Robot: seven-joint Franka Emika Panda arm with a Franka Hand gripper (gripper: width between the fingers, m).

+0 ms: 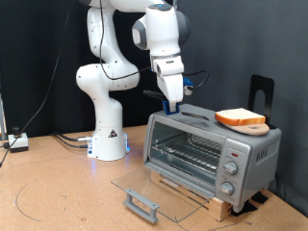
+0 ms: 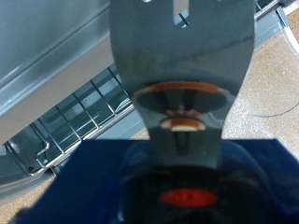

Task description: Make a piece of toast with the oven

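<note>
The silver-grey oven [image 1: 245, 154] stands on a wooden base at the exterior view's right. Its glass door [image 1: 159, 191] lies folded down and open, and the wire rack [image 1: 188, 152] inside is bare. The piece of toast [image 1: 241, 117] lies on a round light wooden board [image 1: 254, 127] on the oven's roof, towards its right end. My gripper [image 1: 174, 102], with blue fingertips, points down just above the left end of the roof, apart from the toast. A black-handled grey metal spatula is held between its fingers. In the wrist view, the grey spatula and blurred blue gripper parts [image 2: 182, 140] fill the middle, with the wire rack [image 2: 79, 121] behind.
The white arm base [image 1: 108, 140] stands on the table left of the oven, with cables [image 1: 67, 140] running left to the table's back edge. A black stand [image 1: 262, 91] rises behind the oven's right end. The open door's handle [image 1: 141, 204] juts towards the table's front.
</note>
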